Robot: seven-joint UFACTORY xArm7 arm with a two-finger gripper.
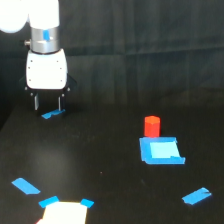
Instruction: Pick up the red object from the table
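Note:
The red object [152, 126] is a small upright red-orange cylinder standing on the black table [110, 165], right of centre, at the back edge of a light blue square patch [161, 150]. My gripper [48, 103] hangs from the white arm at the upper left, far to the left of the cylinder. Its two thin fingers [36, 102] point down, spread apart, with nothing between them. Their tips hover just above a small blue tape piece [52, 114].
Blue tape pieces lie at the lower left [25, 186] and lower right [197, 195]. A bright white patch with blue corners [65, 211] sits at the bottom edge. A dark backdrop rises behind the table.

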